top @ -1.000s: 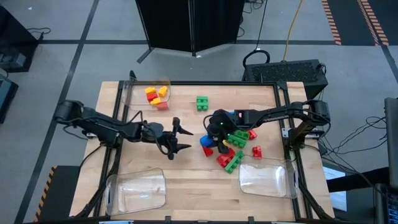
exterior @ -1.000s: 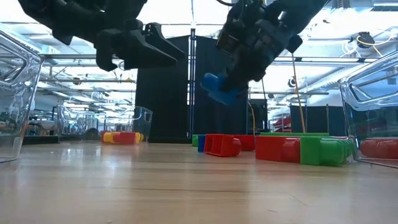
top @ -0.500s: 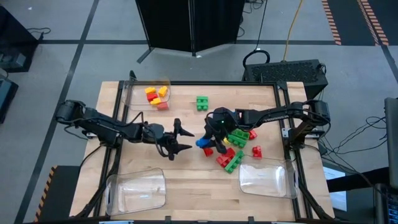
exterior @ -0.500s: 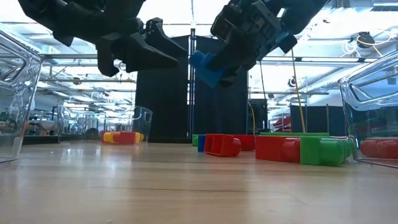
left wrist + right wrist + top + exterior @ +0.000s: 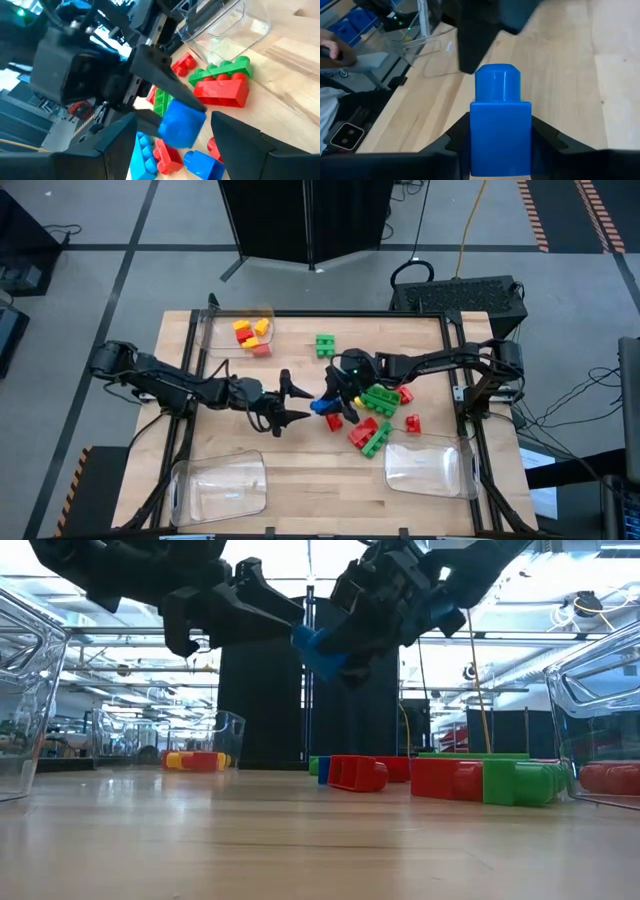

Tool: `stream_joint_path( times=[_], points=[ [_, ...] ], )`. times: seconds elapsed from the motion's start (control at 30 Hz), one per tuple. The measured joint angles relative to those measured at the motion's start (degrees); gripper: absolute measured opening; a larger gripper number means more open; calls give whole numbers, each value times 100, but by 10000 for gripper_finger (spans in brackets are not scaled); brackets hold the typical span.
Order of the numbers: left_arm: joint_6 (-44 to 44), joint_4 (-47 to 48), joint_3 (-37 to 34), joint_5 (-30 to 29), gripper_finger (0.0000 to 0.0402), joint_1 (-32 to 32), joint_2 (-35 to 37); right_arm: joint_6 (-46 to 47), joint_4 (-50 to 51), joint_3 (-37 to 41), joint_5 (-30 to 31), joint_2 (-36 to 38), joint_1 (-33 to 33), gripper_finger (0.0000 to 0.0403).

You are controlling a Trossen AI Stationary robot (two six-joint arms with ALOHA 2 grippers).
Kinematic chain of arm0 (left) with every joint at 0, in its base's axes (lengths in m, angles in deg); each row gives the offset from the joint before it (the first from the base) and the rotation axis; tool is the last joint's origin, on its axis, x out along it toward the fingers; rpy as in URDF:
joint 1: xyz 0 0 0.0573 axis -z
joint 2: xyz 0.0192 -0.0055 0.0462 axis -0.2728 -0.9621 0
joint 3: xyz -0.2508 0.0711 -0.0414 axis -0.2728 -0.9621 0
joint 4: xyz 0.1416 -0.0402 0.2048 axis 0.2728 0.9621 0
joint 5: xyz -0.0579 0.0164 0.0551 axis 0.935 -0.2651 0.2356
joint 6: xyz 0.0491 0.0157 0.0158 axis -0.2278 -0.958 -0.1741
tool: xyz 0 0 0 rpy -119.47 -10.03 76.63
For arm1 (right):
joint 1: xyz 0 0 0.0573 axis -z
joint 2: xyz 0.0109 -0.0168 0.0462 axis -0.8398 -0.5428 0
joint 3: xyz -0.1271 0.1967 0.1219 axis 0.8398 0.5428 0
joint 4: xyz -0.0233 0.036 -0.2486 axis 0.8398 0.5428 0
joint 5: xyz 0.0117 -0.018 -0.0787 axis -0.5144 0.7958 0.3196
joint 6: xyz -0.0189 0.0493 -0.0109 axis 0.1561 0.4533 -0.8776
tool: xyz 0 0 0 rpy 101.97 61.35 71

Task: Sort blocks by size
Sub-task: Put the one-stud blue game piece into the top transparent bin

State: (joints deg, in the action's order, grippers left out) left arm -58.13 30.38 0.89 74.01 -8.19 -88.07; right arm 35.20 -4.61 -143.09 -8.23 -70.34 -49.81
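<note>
Wooden table (image 5: 300, 480) (blocks (image 5: 375, 420), clear trays (image 5: 218, 485))

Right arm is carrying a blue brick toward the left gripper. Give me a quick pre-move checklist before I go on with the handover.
1. Small blue studded plastic brick clamped in the right gripper: ok.
2. Brick lifted clear of the wooden table: ok, seen in the low view.
3. Left gripper open to receive: ok, fingers spread.
4. Brick between the left fingers: not ok, it sits just ahead of them.
5. Clear plastic trays on the near edge free of blocks: ok.
6. Contact between the two grippers: cannot tell.
</note>
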Motion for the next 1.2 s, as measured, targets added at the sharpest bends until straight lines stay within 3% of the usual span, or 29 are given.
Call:
stream_joint_path(
  times=[0.5,1.03,1.2],
  points=[
    [-145,19,427,-35,256,-20,-914,-2,-25,0,-295,-301,112,123],
    [-138,11,538,-56,255,-92,-1249,-198,-62,0,-468,-326,111,123],
    [254,18,583,-67,231,-93,-1249,-229,-60,0,-466,-326,111,123]
  ],
)
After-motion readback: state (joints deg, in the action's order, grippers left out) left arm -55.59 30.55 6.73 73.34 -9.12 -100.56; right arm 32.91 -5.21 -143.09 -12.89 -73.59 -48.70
